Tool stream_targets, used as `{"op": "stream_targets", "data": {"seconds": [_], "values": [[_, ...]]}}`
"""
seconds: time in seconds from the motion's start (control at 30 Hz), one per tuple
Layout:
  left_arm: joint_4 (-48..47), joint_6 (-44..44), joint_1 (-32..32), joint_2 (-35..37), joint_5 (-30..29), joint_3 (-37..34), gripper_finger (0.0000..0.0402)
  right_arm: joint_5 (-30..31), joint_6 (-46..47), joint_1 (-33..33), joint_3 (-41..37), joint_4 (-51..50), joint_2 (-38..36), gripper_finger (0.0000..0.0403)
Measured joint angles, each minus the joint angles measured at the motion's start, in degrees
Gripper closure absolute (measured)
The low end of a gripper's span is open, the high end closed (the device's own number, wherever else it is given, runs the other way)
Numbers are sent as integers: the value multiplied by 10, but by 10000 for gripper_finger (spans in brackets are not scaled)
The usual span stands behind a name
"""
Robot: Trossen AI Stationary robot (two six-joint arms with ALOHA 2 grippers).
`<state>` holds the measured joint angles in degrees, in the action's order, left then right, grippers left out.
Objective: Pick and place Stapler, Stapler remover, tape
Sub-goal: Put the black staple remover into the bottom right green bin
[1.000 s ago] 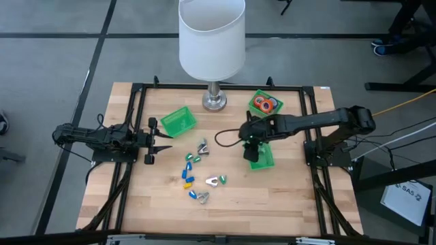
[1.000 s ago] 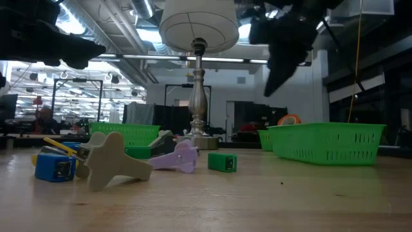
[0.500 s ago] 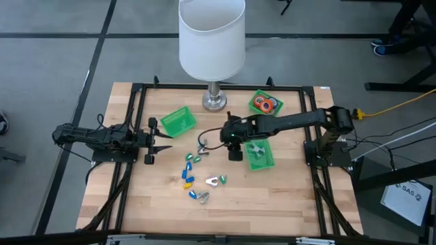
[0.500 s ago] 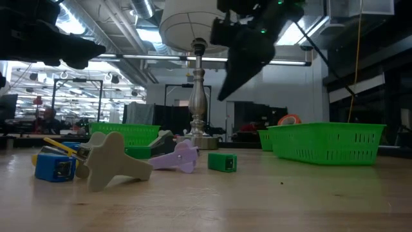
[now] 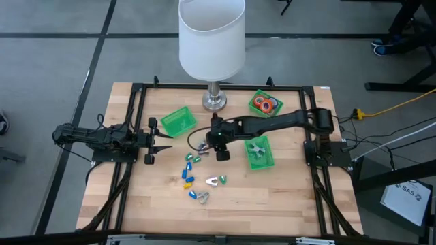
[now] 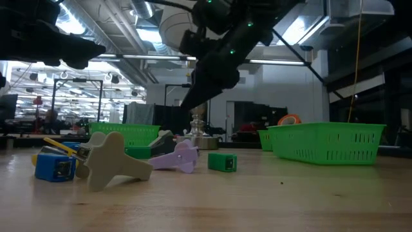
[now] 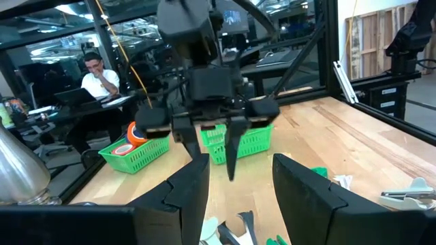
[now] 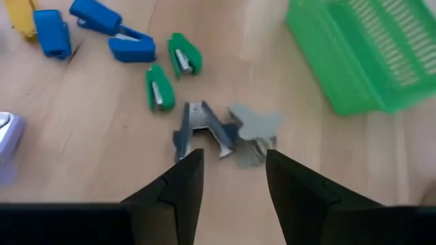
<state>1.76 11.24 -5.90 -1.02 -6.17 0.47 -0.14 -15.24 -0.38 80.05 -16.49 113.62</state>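
The right gripper [image 8: 228, 178], fingers spread and empty, hangs just above a grey staple remover [image 8: 203, 129] lying straight ahead between its fingertips. It is far nearer than the left gripper [image 5: 151, 141], also spread, waiting aside. The right wrist view shows the remover; in the high view it still shows beside the gripper.

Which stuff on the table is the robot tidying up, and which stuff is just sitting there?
For the job: blue and green staplers, grey staple removers, tape rolls, green bins.

Just there: lamp, black frame.
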Motion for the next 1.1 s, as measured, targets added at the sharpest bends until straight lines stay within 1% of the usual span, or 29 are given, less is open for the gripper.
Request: {"op": "stream_targets", "data": {"seconds": [0.3, 0.57, 0.8, 0.9, 1.1], "values": [[0, 0, 0, 0, 0, 0, 245, -1, 20, 30, 45, 10, 60, 242], [0, 0, 0, 0, 0, 0, 245, -1, 70, 34, 47, 22, 94, 242], [0, 0, 0, 0, 0, 0, 245, 19, 73, 38, 47, 14, 105, 248], [0, 0, 0, 0, 0, 0, 245, 29, 73, 37, 47, 6, 105, 275], [0, 0, 0, 0, 0, 0, 245, 62, 64, 38, 47, 6, 104, 369]]}}
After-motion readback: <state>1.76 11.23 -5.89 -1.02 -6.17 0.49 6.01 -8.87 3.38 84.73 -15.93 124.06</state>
